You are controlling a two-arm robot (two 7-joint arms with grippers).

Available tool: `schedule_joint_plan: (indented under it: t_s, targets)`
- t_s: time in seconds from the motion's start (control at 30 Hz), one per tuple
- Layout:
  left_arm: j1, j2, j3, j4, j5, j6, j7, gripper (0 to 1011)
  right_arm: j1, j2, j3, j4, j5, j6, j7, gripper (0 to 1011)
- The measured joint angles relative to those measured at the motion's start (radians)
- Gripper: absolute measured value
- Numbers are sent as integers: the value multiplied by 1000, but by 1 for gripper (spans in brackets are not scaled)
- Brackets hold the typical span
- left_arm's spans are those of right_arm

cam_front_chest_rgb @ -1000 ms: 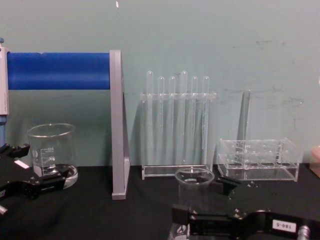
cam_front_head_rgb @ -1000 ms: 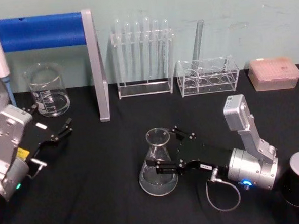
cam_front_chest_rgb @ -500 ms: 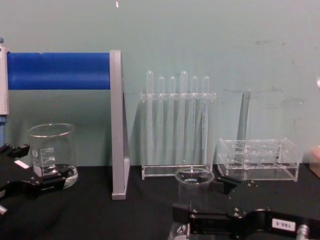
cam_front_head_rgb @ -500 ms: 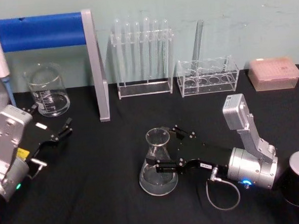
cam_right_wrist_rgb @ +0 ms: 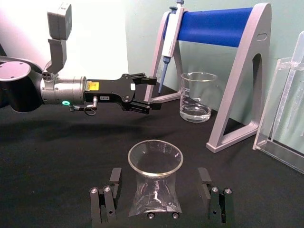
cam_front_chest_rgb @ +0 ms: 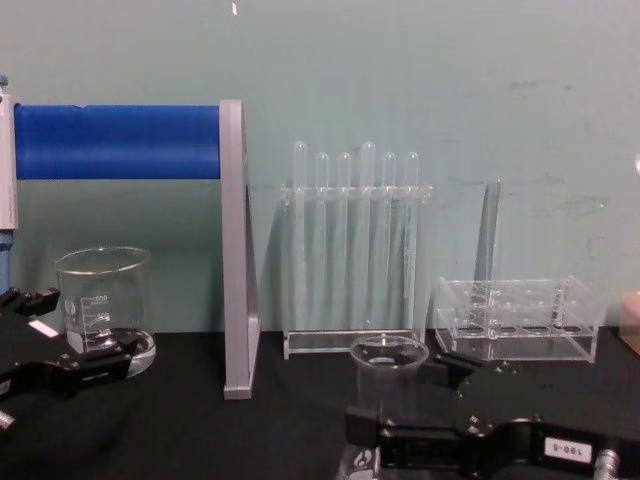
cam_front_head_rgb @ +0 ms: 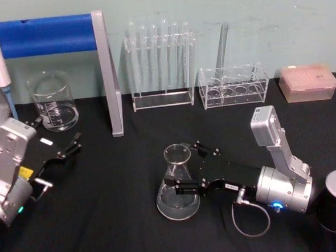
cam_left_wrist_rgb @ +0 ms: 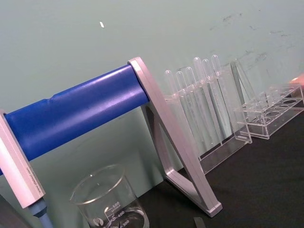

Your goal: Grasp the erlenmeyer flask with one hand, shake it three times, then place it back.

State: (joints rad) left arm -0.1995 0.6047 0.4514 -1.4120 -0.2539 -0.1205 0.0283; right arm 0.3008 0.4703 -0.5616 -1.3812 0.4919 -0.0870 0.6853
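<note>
Bright, even light leaves soft glints on the erlenmeyer flask (cam_front_head_rgb: 174,174).

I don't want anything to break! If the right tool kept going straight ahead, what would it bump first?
The flask: it stands between the right tool's open fingers, so it would likely be hit first.

A pale green painted wall (cam_front_chest_rgb: 400,70) rises behind the black cloth-covered tabletop (cam_front_head_rgb: 117,220). Faint scuff marks (cam_front_chest_rgb: 530,88) mottle it towards the right.
</note>
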Motion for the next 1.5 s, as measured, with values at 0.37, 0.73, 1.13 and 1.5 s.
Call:
schedule_joint_plan:
  t_s: [0.37, 0.73, 1.13, 1.5]
  targets:
    - [0, 0, 0, 0, 0, 0, 0, 1001, 0, 0, 0, 0, 1, 0, 1, 1000]
    - [0, 0, 0, 0, 0, 0, 0, 1001, 0, 0, 0, 0, 1, 0, 1, 860]
    - [0, 0, 0, 0, 0, 0, 0, 1001, 0, 0, 0, 0, 1, 0, 1, 496]
    - [0, 0, 0, 0, 0, 0, 0, 1001, 0, 0, 0, 0, 1, 0, 1, 449]
